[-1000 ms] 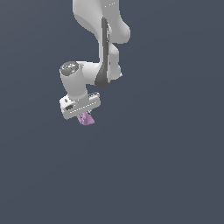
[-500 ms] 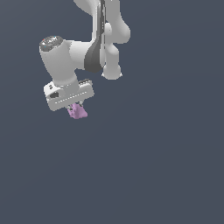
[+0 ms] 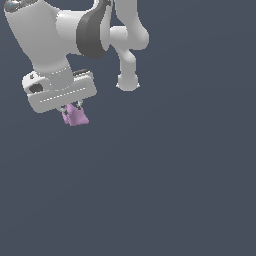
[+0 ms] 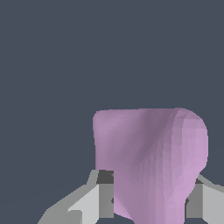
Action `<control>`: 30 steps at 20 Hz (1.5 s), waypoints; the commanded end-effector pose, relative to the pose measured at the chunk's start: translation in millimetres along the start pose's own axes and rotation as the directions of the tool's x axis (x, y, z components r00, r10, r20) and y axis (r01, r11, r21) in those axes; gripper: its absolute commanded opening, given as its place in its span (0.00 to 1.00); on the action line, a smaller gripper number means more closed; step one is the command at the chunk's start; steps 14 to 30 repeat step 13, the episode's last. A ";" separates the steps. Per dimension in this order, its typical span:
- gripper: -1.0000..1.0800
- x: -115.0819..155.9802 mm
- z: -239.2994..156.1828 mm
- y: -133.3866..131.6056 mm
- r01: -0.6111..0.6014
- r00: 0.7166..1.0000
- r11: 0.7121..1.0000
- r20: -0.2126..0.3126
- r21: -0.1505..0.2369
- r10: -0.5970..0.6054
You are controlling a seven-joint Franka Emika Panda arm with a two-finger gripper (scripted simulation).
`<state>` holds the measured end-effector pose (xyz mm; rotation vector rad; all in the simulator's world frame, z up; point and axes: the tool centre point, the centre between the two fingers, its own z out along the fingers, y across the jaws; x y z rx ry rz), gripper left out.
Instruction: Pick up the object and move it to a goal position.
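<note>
There is one white robot arm (image 3: 75, 35), and it ends in one gripper (image 3: 71, 106) with two fingers (image 4: 98, 199), both of which show in the wrist view. There is one lilac object (image 3: 76, 116), a single faceted lump with no second piece anywhere in either view. Apart from these, one plain dark grey-blue background (image 3: 175, 175) fills both views, so the whole count is one arm, one gripper and one object.

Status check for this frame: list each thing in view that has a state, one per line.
gripper: shut on the lilac object, a finger on each side of it.
lilac object: held between the fingers, hanging below the gripper with nothing touching it from beneath.
</note>
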<state>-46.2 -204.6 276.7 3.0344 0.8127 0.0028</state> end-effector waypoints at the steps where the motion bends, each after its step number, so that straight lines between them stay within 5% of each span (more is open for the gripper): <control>1: 0.00 0.8 -16.2 5.7 0.000 1.000 1.000 0.001 0.001 0.000; 30: 0.00 3.4 -47.0 18.3 0.000 1.000 1.000 0.001 0.001 0.000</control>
